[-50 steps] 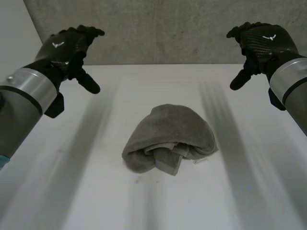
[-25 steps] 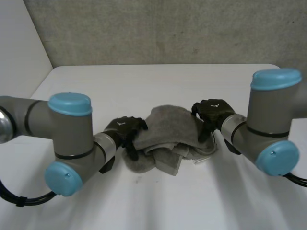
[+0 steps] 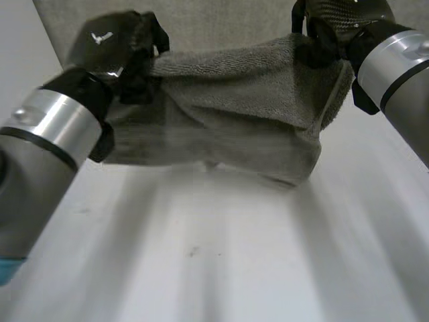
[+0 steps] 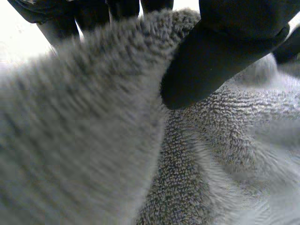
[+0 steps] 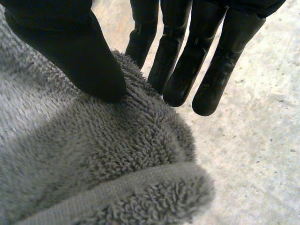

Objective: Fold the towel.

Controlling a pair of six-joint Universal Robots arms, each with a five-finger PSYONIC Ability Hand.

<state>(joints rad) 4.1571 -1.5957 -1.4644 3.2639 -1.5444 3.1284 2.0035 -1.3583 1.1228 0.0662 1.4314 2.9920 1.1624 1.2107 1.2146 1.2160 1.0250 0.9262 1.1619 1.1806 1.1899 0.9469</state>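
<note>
A grey terry towel [image 3: 234, 114] hangs stretched in the air between both hands, well above the white table [image 3: 221, 255]; its lower part sags in folds. My left hand [image 3: 114, 50] is shut on the towel's upper left end, and in the left wrist view its thumb [image 4: 220, 51] presses the towel [image 4: 93, 140] against the fingers. My right hand [image 3: 335, 23] is shut on the upper right end. In the right wrist view its thumb [image 5: 75, 51] pinches the towel [image 5: 93, 154] near a hemmed corner against the fingers [image 5: 187, 56].
A grey concrete wall [image 3: 221, 23] stands behind the table's far edge. White wall shows at the left [image 3: 27, 60]. Bare tabletop lies beneath the hanging towel.
Both hands came down onto the bunched towel, closed on its two ends, and have lifted it up off the table, spreading it between them.
</note>
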